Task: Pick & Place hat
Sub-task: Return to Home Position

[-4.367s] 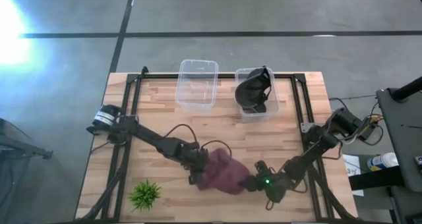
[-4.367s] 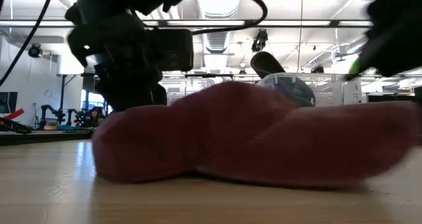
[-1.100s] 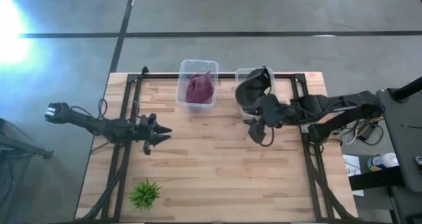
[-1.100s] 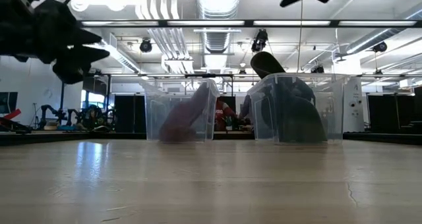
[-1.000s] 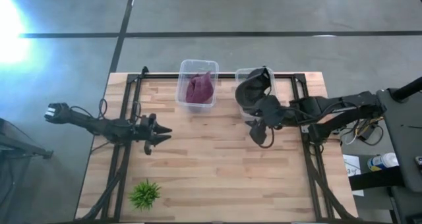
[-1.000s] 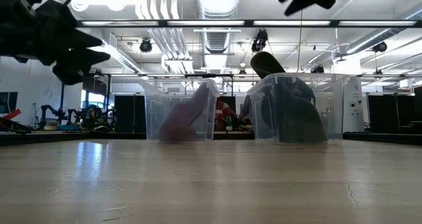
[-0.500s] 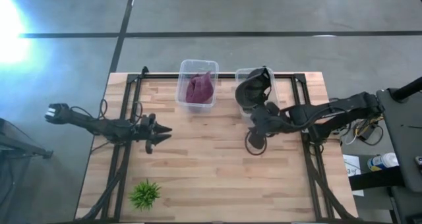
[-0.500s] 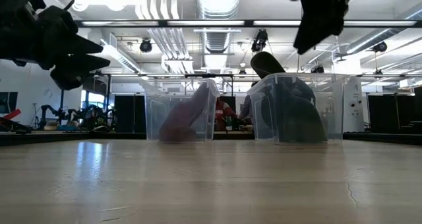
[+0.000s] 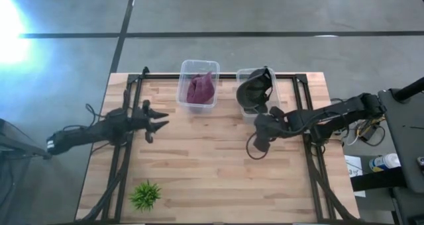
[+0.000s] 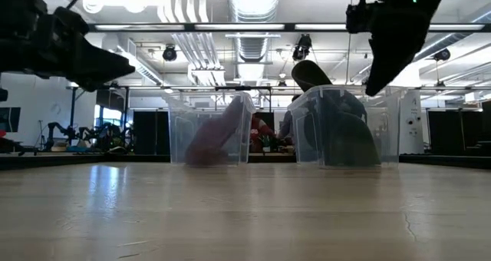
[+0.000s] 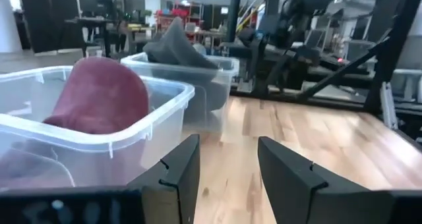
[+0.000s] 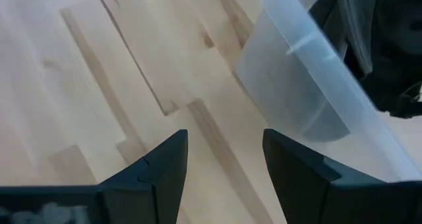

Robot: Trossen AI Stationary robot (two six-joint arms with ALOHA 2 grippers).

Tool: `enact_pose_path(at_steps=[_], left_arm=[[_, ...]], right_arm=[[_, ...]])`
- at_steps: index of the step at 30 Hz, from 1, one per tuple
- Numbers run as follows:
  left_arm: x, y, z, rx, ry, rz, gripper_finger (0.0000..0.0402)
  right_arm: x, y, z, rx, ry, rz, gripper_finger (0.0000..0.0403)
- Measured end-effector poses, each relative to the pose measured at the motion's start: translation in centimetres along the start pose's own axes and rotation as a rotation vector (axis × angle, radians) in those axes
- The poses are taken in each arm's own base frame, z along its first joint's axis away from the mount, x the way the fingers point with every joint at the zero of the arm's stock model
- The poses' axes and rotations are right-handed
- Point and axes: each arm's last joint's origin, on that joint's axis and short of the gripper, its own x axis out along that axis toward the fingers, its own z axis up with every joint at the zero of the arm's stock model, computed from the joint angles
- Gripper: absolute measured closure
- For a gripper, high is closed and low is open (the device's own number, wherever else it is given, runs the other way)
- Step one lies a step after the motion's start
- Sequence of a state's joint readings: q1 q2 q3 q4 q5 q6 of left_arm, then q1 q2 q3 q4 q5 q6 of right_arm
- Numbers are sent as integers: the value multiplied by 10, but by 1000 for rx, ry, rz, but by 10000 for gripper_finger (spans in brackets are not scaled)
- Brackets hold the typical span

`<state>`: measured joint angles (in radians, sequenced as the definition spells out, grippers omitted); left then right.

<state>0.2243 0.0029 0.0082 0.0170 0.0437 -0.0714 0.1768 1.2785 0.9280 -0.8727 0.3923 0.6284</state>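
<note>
A maroon hat [image 9: 201,88] lies slumped in the left clear bin [image 9: 186,99]; the left wrist view shows this hat [image 11: 99,95] leaning on the bin wall. A black hat [image 9: 255,87] sits in the right clear bin [image 9: 273,111], its top sticking above the rim [image 10: 308,71]. My left gripper [image 9: 159,124] hovers open over the table's left part, pointing at the bins [image 11: 227,171]. My right gripper [image 9: 256,144] hangs open just near of the right bin [image 12: 224,165], above the wood.
A small green plant [image 9: 146,195] stands near the table's near-left corner. Black frame rails [image 9: 136,92] run along the left and right sides of the wooden top. The clear wall of the right bin [image 12: 297,85] is close beside my right gripper.
My right gripper has risen and moved toward the far edge, closer to the black hat's bin, tipping downward. My left arm has swung so that it trails toward the near-left; its gripper has moved well toward the far edge. The maroon hat has gone from the table into the left bin; the black hat stayed in its bin.
</note>
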Motion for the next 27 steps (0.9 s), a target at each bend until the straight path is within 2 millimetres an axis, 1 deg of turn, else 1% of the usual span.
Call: enact_pose_path(at_steps=[4,8,27], left_arm=[[0,-2,1,-8,-10,-18,255],[2,-2,-1,-45,21,-11,255],[3,-1,-3,-46,46,-5,255]], right_arm=[[4,-1,-5,-9,17,-12,209],[7,-2,-7,-13,25,-18,209],[7,-1,-6,-2,6,-4,209]])
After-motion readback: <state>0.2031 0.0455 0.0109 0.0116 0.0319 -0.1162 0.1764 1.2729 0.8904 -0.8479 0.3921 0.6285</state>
